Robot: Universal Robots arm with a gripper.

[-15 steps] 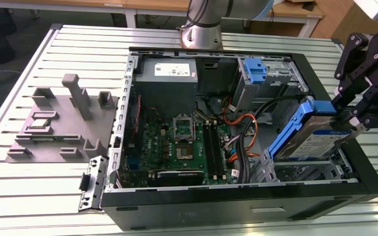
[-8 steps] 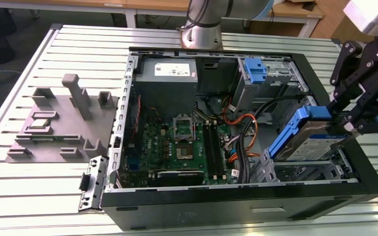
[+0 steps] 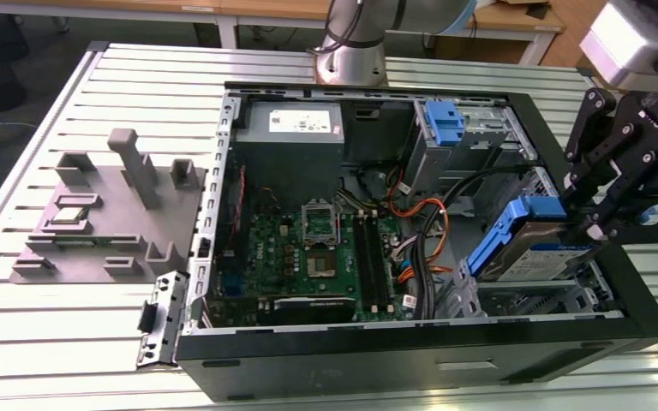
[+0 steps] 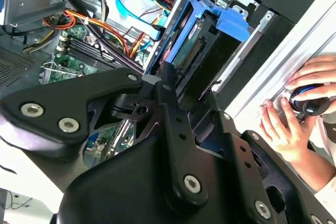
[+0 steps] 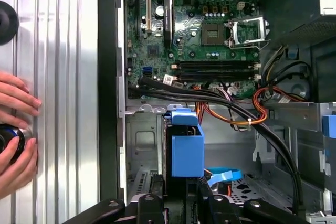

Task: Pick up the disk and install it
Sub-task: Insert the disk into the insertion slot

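White lettering runs along the black body of the gripper [image 3: 589,229] at the exterior view's right edge. A white sticker sits on the power supply [image 3: 292,122] and a white-and-blue label on the disk [image 3: 538,257]; their fine print cannot be read. In the first wrist view, a small white logo marks the motherboard [image 5: 210,40].

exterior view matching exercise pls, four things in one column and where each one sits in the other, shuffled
Things
1 the disk
2 power-supply box
3 grey parts fixture
4 motherboard

Places
a on the table, outside the case, at the exterior view's left
b green, lying flat in the bottom of the open case
c tilted in the bay at the exterior view's right, with the gripper jaws shut on it
d in the case's far corner, with a white sticker on top

Pairs: 1-c, 2-d, 3-a, 4-b
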